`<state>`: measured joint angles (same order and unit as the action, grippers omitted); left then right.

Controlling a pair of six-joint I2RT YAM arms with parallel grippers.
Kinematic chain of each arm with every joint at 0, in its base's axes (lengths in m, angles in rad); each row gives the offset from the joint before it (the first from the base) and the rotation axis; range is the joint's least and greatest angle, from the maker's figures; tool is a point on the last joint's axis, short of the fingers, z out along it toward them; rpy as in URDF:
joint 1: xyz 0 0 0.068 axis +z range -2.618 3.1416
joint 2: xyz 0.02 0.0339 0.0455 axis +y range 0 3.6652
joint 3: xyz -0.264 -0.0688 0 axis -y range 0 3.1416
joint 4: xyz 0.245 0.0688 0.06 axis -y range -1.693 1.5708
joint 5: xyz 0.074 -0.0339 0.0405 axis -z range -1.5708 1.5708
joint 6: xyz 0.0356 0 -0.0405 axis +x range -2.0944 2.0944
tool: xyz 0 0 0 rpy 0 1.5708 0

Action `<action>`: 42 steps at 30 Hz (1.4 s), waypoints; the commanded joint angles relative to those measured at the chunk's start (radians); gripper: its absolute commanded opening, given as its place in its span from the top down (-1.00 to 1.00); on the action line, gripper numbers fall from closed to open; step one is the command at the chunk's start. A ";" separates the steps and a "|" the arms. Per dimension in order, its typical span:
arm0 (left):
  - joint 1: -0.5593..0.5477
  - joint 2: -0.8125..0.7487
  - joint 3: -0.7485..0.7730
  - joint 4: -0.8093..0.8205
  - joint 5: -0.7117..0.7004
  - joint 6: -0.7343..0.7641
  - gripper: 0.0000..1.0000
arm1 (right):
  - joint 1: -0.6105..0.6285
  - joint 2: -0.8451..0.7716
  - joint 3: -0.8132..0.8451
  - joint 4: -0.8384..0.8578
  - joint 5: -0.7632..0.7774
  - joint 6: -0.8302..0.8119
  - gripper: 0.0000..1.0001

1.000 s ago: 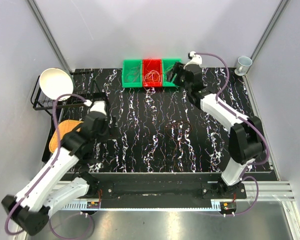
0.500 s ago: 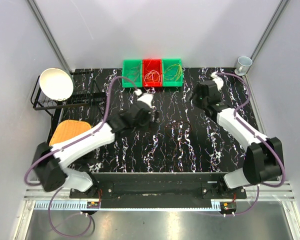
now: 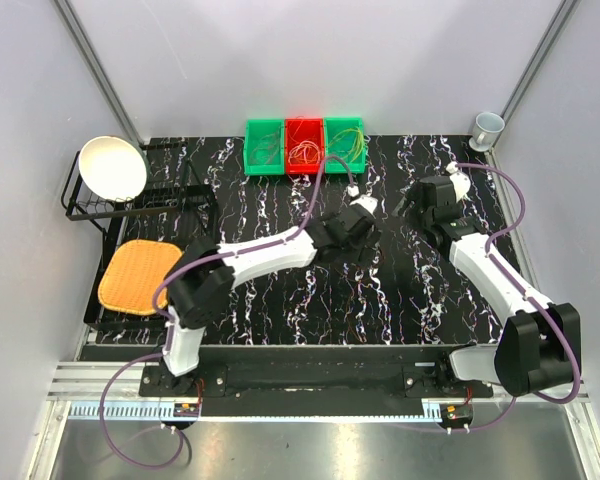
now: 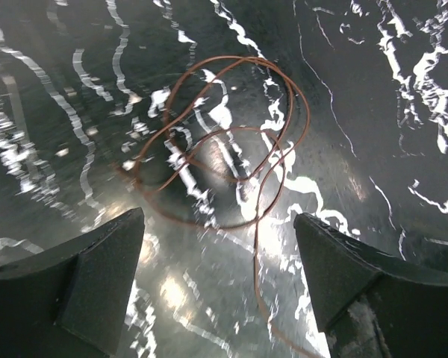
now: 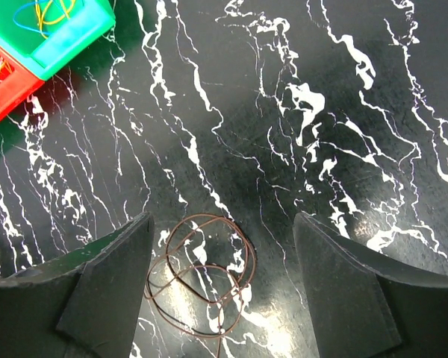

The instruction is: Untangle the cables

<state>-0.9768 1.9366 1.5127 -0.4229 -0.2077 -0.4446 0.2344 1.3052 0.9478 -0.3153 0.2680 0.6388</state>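
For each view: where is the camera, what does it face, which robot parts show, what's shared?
Top external: high behind the bases, looking down at the table; both arms.
Left wrist: looks down at a brown cable; left end effector.
Right wrist: looks down at table, green bin; right end effector.
Both wrists share the cable.

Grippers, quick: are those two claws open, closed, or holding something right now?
Left gripper: open, holding nothing; a brown cable lies loose beneath it.
Right gripper: open, holding nothing.
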 commanded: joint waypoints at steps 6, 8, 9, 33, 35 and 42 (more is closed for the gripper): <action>-0.025 0.162 0.150 0.068 -0.024 -0.009 -0.60 | -0.014 -0.026 -0.006 -0.002 -0.027 0.005 -0.62; -0.029 0.180 0.168 0.070 -0.024 -0.011 -0.57 | -0.017 -0.024 -0.006 0.001 -0.030 0.002 -0.62; -0.034 0.196 0.173 0.073 -0.022 -0.009 -0.57 | -0.018 -0.023 -0.007 -0.001 -0.032 0.004 -0.62; -0.079 0.351 0.276 0.069 -0.018 -0.008 -0.16 | -0.041 0.016 -0.004 0.005 -0.084 0.002 -0.60; -0.079 0.363 0.284 0.067 -0.022 -0.009 0.00 | -0.041 0.017 -0.003 0.008 -0.087 0.004 -0.60; -0.077 0.384 0.279 0.061 -0.055 -0.031 0.99 | -0.044 0.020 -0.001 0.008 -0.092 0.001 -0.60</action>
<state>-1.0504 2.2860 1.7615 -0.3882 -0.2344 -0.4606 0.1921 1.3205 0.9421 -0.3153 0.1928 0.6395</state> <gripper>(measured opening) 0.123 0.802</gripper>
